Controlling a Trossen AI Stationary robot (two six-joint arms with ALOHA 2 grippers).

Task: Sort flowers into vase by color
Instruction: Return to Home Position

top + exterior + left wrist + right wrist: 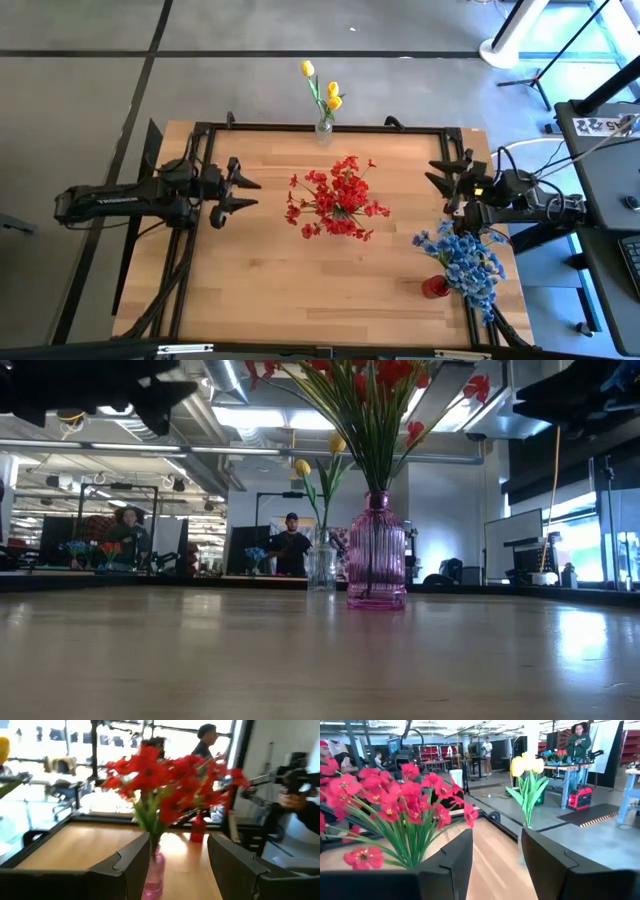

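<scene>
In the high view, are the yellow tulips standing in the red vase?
No, the yellow tulips stand in a clear vase, while the red vase holds the blue flowers.

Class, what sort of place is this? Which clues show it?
Probably a robotics lab or workshop: the left arm and right arm at a wooden table, another flower bench, exposed ceiling ducts.
</scene>
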